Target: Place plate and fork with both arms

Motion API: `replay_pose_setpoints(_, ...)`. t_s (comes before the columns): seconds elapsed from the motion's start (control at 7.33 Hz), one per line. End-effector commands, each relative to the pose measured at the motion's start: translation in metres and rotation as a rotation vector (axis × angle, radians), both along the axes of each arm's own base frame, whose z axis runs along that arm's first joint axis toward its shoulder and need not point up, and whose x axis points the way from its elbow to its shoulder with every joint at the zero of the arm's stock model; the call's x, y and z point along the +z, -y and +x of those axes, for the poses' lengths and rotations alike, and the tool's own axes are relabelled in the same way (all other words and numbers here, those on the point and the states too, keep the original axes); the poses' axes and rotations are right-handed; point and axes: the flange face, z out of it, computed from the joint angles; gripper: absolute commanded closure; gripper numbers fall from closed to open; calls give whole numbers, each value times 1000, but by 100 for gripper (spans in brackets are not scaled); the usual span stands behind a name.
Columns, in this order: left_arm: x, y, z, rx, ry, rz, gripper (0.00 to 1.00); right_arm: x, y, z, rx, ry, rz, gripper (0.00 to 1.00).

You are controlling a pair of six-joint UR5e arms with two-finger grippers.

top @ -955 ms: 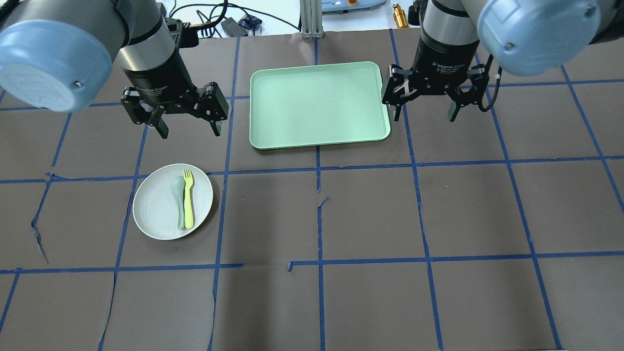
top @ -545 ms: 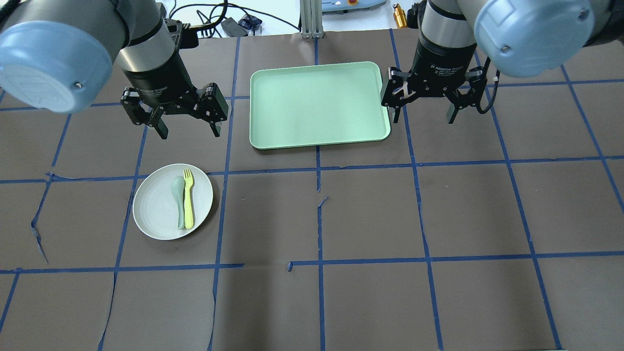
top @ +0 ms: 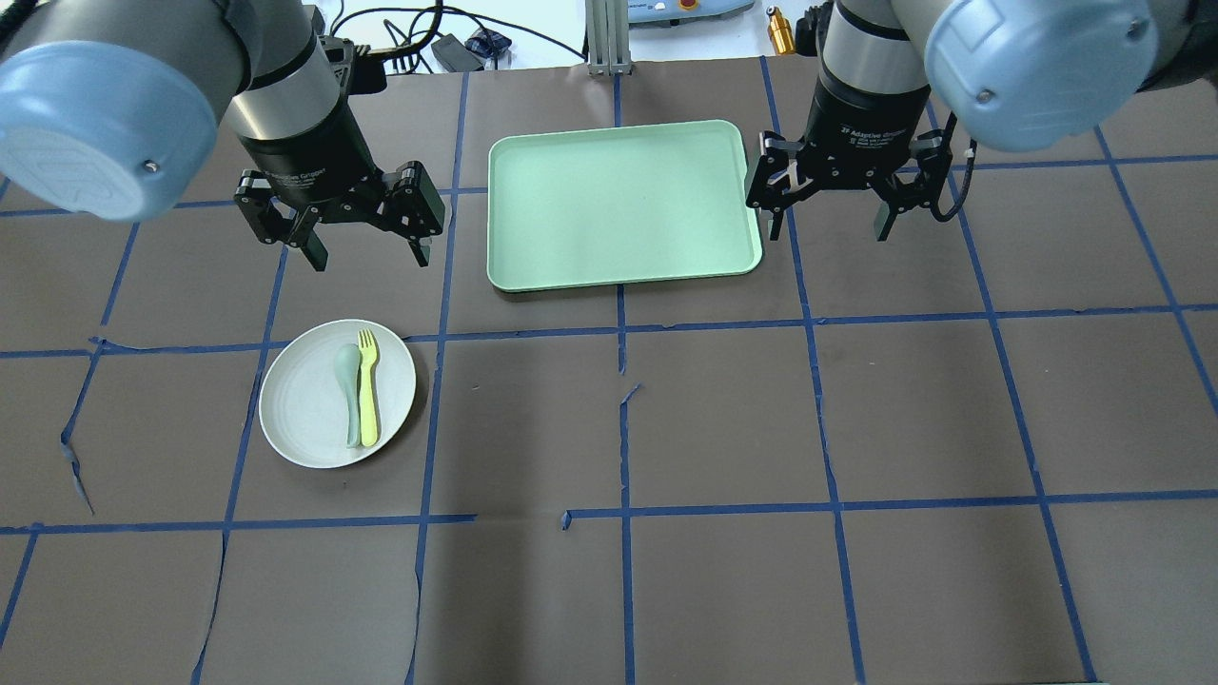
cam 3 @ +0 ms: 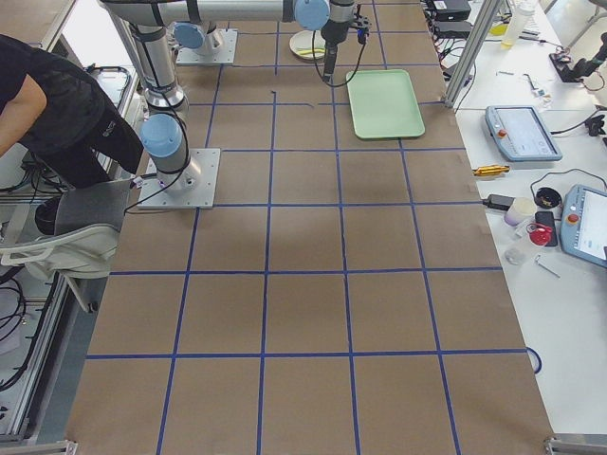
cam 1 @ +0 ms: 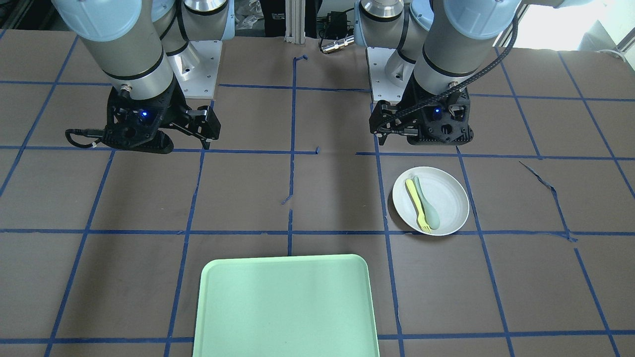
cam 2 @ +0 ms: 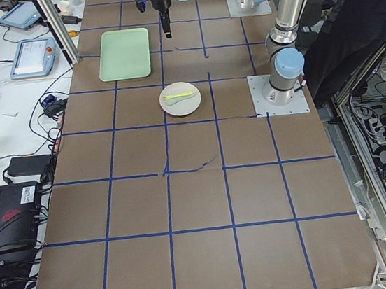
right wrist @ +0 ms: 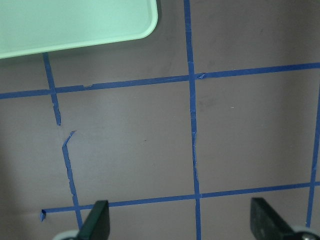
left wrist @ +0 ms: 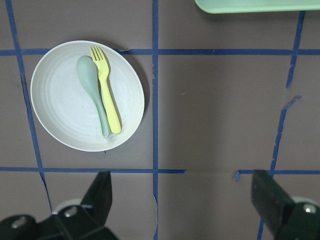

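Observation:
The off-white plate [top: 304,409] lies on the table's left part, with the pale-yellow fork [top: 367,400] on it beside a grey-green spoon [top: 351,400]. My left gripper [top: 368,257] is open and empty, above the table just beyond the plate. In the left wrist view the plate [left wrist: 60,110] and fork [left wrist: 109,95] lie ahead and to the left of the open fingers [left wrist: 102,195]. My right gripper [top: 828,230] is open and empty, beside the right edge of the mint-green tray [top: 618,205]. The right wrist view shows only table and a tray corner [right wrist: 75,25].
The tray stands at the table's far middle, between the two grippers. Blue tape lines cross the brown table cover, with some torn ends. Cables and devices lie beyond the far edge. A person stands by the robot's base in the side views.
The right gripper has barely moved. The left gripper, plate, fork and spoon have barely moved.

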Motion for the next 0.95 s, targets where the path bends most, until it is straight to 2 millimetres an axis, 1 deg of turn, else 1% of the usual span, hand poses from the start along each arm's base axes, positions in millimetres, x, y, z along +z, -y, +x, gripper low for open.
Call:
replay_pose_setpoints(0.0, -2, 3, 0, 1, 0, 0, 0, -1, 0, 0, 1, -3, -1, 0)
replay_pose_setpoints(0.41, -13, 7, 0, 3, 0, 20, 0, 0, 0, -1, 2, -6, -3, 0)
replay_pose_setpoints(0.55, -13, 6, 1, 2, 5, 23, 0, 4, 2, -1, 0, -5, -10, 0)
replay_pose_setpoints(0.68, -11, 8, 5, 10, 0, 14, 0, 1, 1, -1, 8, -5, -4, 0)
replay_pose_setpoints(0.82, -16, 12, 26, -3, -1, 18, 0, -3, 0, -2, 11, -7, 3, 0)
